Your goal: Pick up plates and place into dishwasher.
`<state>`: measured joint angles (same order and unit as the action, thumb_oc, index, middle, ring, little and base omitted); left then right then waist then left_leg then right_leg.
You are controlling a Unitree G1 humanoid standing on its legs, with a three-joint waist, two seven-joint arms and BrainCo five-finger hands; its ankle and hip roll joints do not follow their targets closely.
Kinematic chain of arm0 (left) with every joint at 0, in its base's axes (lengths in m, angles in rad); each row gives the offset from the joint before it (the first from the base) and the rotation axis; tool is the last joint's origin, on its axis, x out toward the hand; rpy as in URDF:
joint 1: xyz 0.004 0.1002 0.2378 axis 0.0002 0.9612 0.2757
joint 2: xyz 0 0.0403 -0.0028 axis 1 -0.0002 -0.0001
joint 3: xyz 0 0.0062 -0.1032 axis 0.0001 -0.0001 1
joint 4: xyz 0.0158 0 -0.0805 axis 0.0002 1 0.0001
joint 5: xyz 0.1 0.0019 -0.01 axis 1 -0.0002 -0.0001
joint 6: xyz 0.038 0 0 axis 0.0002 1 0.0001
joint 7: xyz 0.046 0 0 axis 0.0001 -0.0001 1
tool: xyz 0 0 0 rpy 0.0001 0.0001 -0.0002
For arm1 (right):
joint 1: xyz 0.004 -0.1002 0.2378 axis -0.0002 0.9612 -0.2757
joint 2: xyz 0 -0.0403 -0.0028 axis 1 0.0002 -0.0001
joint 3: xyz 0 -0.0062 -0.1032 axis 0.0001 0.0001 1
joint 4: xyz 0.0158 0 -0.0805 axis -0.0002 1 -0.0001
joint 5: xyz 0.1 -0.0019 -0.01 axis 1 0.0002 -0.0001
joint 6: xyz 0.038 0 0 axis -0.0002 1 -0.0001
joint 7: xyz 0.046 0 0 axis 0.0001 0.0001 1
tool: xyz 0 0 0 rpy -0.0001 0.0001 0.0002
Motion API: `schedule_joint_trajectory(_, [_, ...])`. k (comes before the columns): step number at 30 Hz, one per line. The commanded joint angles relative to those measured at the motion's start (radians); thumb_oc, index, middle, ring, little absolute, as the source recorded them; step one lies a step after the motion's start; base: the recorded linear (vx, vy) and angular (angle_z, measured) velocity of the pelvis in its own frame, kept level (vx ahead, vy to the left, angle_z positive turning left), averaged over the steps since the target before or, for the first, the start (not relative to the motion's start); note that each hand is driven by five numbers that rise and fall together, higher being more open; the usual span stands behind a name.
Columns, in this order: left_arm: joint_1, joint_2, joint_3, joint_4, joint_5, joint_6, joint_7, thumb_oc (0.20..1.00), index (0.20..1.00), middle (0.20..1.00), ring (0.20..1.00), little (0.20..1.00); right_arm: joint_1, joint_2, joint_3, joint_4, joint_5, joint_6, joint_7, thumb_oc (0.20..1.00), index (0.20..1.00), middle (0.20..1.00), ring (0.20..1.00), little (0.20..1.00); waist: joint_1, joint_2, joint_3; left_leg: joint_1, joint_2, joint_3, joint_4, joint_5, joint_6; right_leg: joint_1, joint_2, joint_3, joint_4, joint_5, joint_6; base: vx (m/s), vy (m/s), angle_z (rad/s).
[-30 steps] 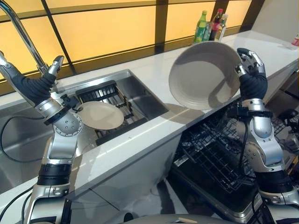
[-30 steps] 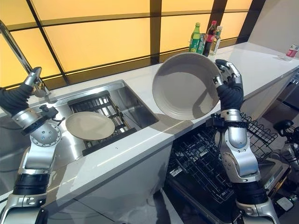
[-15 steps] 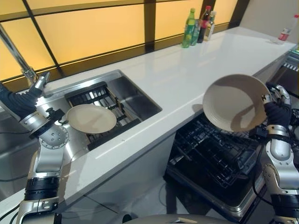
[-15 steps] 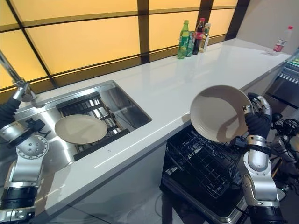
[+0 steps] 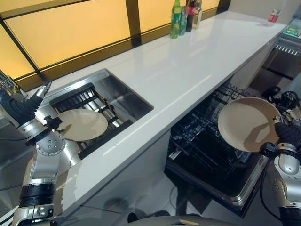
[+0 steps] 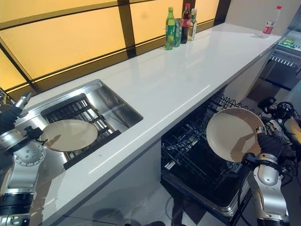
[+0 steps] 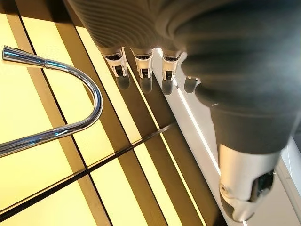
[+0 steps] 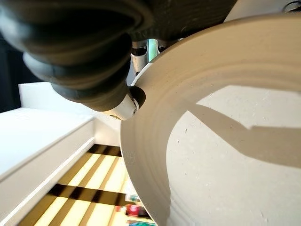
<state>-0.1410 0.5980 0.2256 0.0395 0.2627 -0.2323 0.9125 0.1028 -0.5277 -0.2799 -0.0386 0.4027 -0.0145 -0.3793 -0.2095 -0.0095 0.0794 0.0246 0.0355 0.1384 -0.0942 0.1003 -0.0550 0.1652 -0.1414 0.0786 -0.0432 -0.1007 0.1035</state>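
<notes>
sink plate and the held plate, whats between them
In the eye views, a bare stretch of white counter and the near part of the open dishwasher rack lie between the sink plate and the held plate.

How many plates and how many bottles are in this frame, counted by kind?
Plates: 2, the plate gripped in the right hand above the dishwasher rack, and the plate in the sink.
Bottles: 4, three bottles by the window and one bottle at the counter's far end.
Total: 6.
</notes>
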Motion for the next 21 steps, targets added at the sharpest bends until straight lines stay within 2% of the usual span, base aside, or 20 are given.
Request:
schedule_joint_trajectory(1, [-0.031,0.049,0.038,0.035,0.063,-0.035,0.014,1.000,1.000,1.000,1.000,1.000,-0.088,-0.039,-0.029,-0.011,-0.055,-0.032,0.013,0.200,0.200,0.200,0.200,0.200,0.016,0.013,0.006,0.053,0.043,-0.023,0.019,-0.124,-0.021,-0.199,-0.034,0.015,0.025,0.168,0.084,0.00,0.000,0.00])
schedule_joint_trajectory(9, [-0.065,0.053,-0.007,0.042,0.076,-0.005,0.038,1.000,1.000,1.000,1.000,1.000,-0.151,-0.061,0.061,0.052,-0.145,-0.003,-0.019,0.200,0.200,0.200,0.200,0.200,0.033,0.020,0.060,0.004,0.044,-0.033,0.026,-0.106,-0.026,-0.240,-0.034,0.014,0.039,0.168,0.081,-0.03,-0.005,0.00])
schedule_joint_trajectory(18, [-0.185,0.072,-0.093,0.087,0.074,0.027,0.112,1.000,1.000,1.000,1.000,1.000,-0.310,-0.130,0.190,0.264,-0.183,0.036,-0.056,0.200,0.200,0.200,0.200,0.200,0.047,0.060,0.154,-0.060,0.034,-0.047,0.021,-0.084,-0.031,-0.293,-0.042,-0.001,0.063,0.152,0.069,-0.11,0.041,0.03])
schedule_joint_trajectory(21, [-0.197,0.078,-0.101,0.086,0.063,0.038,0.115,1.000,1.000,1.000,1.000,1.000,-0.323,-0.141,0.213,0.314,-0.186,0.019,-0.055,0.200,0.200,0.200,0.200,0.200,0.053,0.071,0.166,-0.071,0.032,-0.048,0.022,-0.079,-0.035,-0.298,-0.051,-0.009,0.063,0.152,0.067,-0.03,0.028,0.03])
